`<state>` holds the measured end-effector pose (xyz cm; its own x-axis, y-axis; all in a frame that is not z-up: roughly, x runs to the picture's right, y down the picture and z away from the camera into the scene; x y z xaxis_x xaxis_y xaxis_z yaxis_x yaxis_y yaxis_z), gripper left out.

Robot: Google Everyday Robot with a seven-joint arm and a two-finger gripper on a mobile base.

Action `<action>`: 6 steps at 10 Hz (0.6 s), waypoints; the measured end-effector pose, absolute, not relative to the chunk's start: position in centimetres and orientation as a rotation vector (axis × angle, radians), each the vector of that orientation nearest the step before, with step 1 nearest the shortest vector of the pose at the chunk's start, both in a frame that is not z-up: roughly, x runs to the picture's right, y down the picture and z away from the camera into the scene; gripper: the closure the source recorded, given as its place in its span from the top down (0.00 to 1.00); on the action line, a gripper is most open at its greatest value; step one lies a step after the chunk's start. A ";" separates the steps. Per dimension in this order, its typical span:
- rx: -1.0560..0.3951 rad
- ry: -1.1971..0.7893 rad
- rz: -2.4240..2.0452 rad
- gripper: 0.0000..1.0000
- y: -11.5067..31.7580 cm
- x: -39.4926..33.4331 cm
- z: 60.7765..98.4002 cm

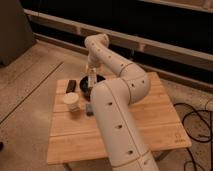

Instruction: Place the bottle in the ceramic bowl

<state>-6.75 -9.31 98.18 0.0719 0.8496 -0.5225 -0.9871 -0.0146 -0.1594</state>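
Observation:
The dark ceramic bowl [84, 89] stands at the back left of the wooden table [150, 115]. My gripper [91, 71] reaches down from the arm's wrist right over the bowl. It is shut on the slender white bottle [91, 79], which hangs upright with its lower end at the bowl's rim or just inside. Whether the bottle touches the bowl cannot be told. My white arm [120, 100] crosses the middle of the table and hides part of the bowl's right side.
A short white cup [71, 102] stands in front of the bowl to the left. A small black block [71, 86] lies left of the bowl. A bluish-grey pad [89, 109] lies next to the cup. Cables [197, 120] lie on the floor to the right.

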 end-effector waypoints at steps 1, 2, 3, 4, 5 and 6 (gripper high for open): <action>-0.581 0.338 1.491 0.05 -8.4 -6.7 98.4; -0.595 0.354 1.490 0.12 -7.9 -6.8 98.5; -0.608 0.369 1.489 0.22 -7.6 -6.8 98.6; -0.622 0.386 1.490 0.37 -7.2 -6.8 98.7; -0.628 0.391 1.492 0.46 -7.2 -6.7 98.8; -0.633 0.395 1.494 0.56 -7.2 -6.7 98.8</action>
<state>-6.69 -7.16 98.82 0.0586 0.7916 -0.6082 -0.9888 -0.0377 -0.1443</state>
